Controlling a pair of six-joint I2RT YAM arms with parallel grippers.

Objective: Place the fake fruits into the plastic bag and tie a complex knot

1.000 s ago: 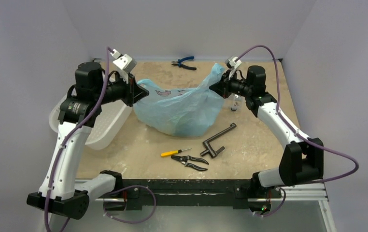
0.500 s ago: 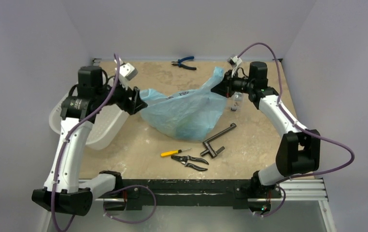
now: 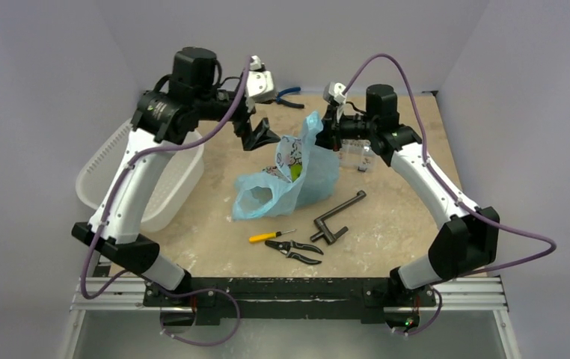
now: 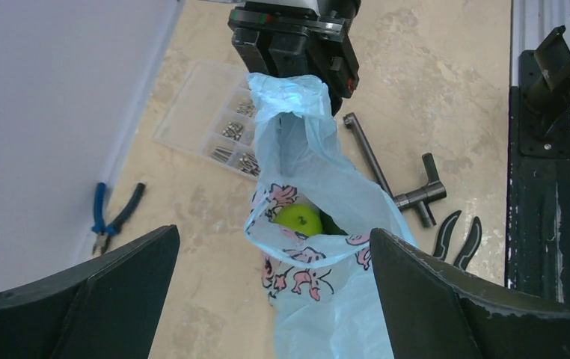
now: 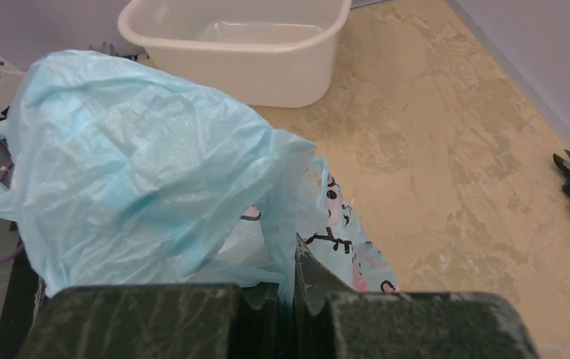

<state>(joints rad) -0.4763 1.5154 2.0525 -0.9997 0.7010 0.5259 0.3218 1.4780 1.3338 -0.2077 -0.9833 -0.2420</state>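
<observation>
While your right gripper (image 3: 324, 129) is pinching the top of the thin light-blue printed plastic bag (image 3: 297, 179) sagging onto the table (image 3: 215, 217), your left gripper (image 3: 259, 137) is hovering open and empty just left of its loose mouth, a bright green round fruit (image 4: 299, 219) showing inside.

No readable text; plastic bag (image 4: 319, 247) print only pictorial.

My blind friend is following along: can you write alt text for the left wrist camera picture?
The right claw pinches the top of a light-blue plastic bag, whose open mouth shows a bright green fruit inside. The left claw is spread wide in the foreground; pliers, a parts box and a faucet lie nearby.
</observation>
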